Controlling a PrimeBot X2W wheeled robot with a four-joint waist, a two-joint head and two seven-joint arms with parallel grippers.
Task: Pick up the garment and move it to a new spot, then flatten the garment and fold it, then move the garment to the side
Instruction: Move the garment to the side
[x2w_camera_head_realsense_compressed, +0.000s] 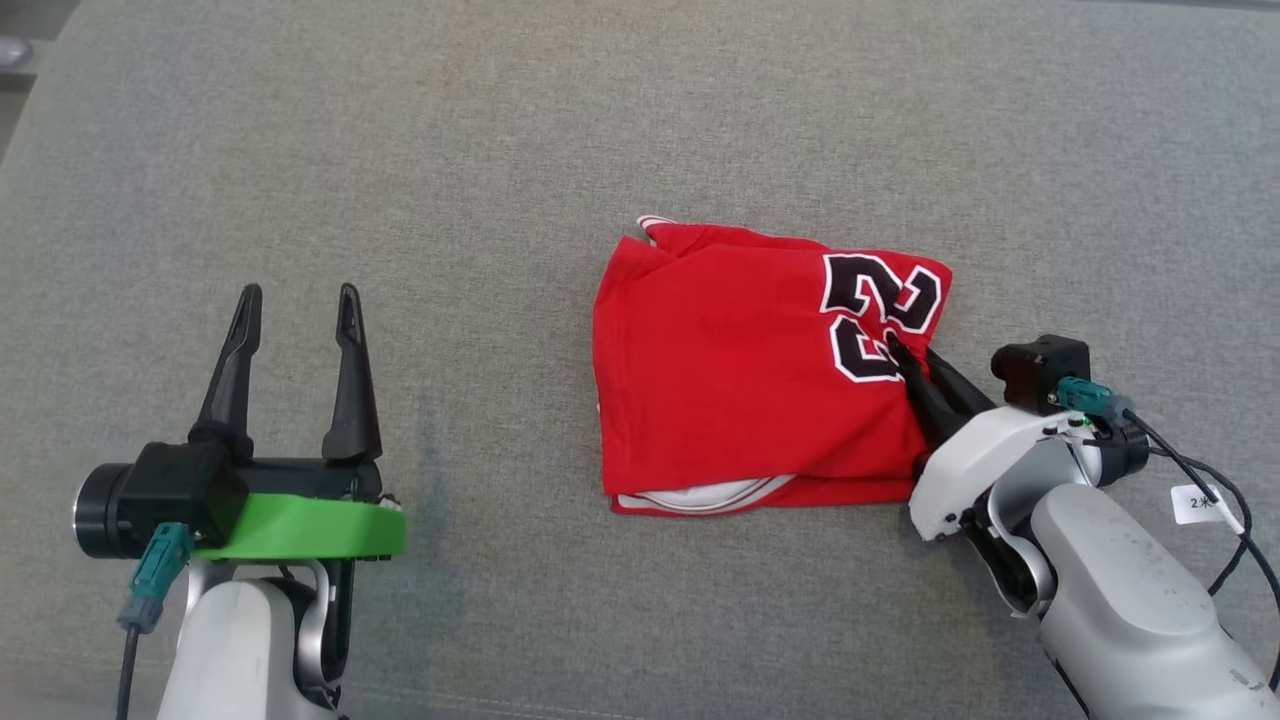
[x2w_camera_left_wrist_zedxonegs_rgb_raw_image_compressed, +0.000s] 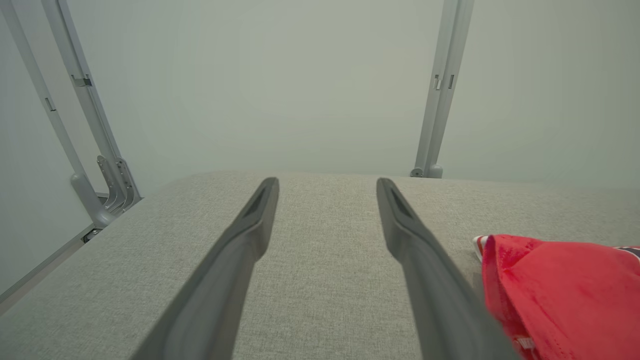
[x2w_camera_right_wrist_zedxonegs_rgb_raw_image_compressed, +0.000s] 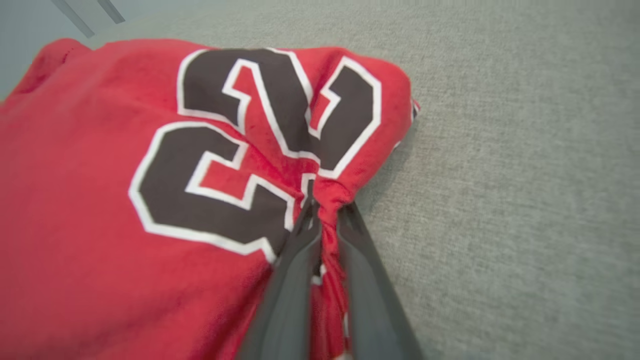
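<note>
Grey woven fabric surface (x2w_camera_head_realsense_compressed: 500, 150), one folded red garment (x2w_camera_head_realsense_compressed: 730, 390) with a black number lying flat on it, well right of the left gripper (x2w_camera_head_realsense_compressed: 298, 295), right edge bunched at the right gripper (x2w_camera_head_realsense_compressed: 906, 355)

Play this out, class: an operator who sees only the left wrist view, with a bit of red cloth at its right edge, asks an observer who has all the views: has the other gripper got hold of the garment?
Observer: Yes. The right gripper is shut on a bunched pinch at the edge of the red garment.
Operator: Where on it exactly?
Observer: Right beside the black number outlined in white, on the garment's right side in the head view.
Operator: Is it folded?
Observer: It lies folded in a rough rectangle on the grey surface, with layered edges and white trim along its near side.
</note>
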